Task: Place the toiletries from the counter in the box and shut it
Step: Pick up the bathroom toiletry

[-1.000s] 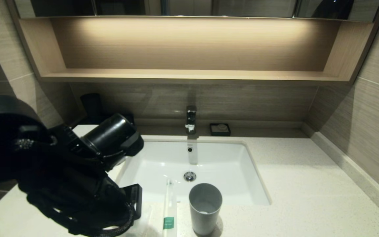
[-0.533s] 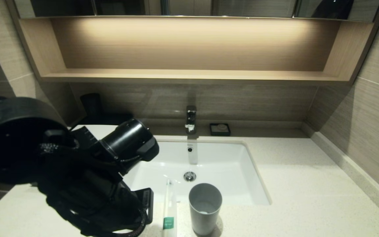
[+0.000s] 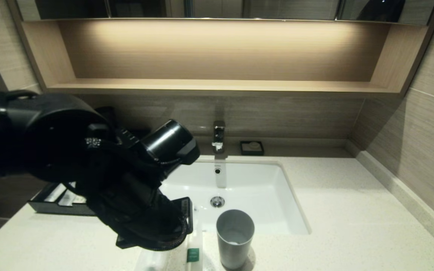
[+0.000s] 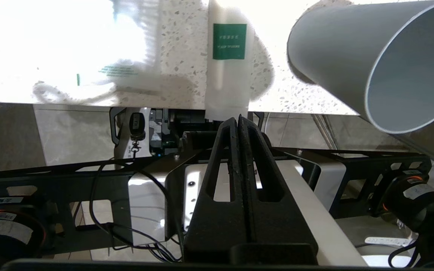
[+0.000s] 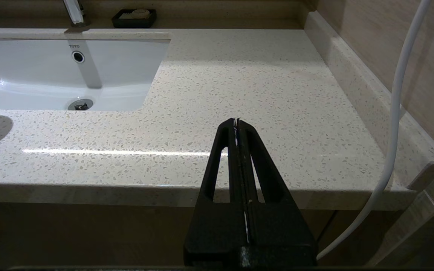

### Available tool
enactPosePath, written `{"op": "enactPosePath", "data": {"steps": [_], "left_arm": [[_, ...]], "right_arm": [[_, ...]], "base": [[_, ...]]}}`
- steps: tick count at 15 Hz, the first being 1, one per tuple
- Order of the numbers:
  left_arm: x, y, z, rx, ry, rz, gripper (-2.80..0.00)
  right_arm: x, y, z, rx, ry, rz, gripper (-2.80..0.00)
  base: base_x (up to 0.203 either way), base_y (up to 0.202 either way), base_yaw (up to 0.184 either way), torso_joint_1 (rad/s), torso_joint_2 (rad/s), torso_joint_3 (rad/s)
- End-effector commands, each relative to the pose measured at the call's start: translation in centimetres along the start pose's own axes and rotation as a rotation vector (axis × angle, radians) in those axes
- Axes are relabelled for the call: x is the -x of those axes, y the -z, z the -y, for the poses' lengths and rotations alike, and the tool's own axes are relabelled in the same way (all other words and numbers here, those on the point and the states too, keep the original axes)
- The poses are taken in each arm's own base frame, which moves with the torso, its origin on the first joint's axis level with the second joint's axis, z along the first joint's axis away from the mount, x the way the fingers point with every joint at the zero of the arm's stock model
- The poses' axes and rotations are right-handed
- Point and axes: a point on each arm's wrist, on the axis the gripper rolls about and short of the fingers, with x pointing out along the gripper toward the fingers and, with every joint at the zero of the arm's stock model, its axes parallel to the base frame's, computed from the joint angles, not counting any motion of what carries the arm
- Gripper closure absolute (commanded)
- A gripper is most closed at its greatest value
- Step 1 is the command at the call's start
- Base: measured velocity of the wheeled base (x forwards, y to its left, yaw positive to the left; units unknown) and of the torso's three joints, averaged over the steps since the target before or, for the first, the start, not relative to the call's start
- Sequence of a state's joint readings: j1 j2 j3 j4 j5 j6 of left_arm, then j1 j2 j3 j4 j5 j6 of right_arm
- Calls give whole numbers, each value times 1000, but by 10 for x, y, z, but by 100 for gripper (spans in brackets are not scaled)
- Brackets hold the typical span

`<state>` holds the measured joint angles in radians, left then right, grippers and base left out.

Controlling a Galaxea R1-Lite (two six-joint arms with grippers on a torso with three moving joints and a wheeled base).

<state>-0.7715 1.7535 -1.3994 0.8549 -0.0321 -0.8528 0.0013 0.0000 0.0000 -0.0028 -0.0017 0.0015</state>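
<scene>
One cream stick with a green band (image 3: 193, 253) lies on the counter (image 3: 352, 226) at the front, its near end over the edge. It also shows in the left wrist view (image 4: 229, 56). A translucent packet (image 3: 153, 260) lies to its left, also in the left wrist view (image 4: 126, 56). My left gripper (image 4: 238, 118) is shut and empty, its tips just off the stick's overhanging end. The black box's open drawer (image 3: 51, 209) shows at the left with pale items inside; my left arm hides its top. My right gripper (image 5: 236, 121) is shut and empty at the counter's front right.
A grey cup (image 3: 235, 237) stands upright right of the stick, close to my left gripper. The white sink (image 3: 277, 195) lies behind it, with the faucet (image 3: 219, 135) and a small black soap dish (image 3: 252, 147) at the back. A white cable (image 5: 398, 113) hangs by the right wall.
My left arm has swung right and toward the sink, uncovering the box's open drawer at the left. The stick, packet and cup have not moved.
</scene>
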Motion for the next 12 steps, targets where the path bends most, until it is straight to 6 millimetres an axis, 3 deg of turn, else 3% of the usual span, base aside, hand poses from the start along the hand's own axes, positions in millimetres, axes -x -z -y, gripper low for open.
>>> {"op": "enactPosePath", "data": {"steps": [1,6,12], "left_arm": [[-16,-10,12,3,-18,-22,0],[-27,-18,22,-1,-35,-30,0],[-41,-25,21,25,-100,-78,0]], "right_arm": [[0,0,0,0,0,-1,0],[0,0,0,0,0,-1,0],[0,0,0,0,0,0,0]], "base": [[0,0,0,0,0,0],[0,0,0,0,0,0],[0,0,0,0,0,0]]}}
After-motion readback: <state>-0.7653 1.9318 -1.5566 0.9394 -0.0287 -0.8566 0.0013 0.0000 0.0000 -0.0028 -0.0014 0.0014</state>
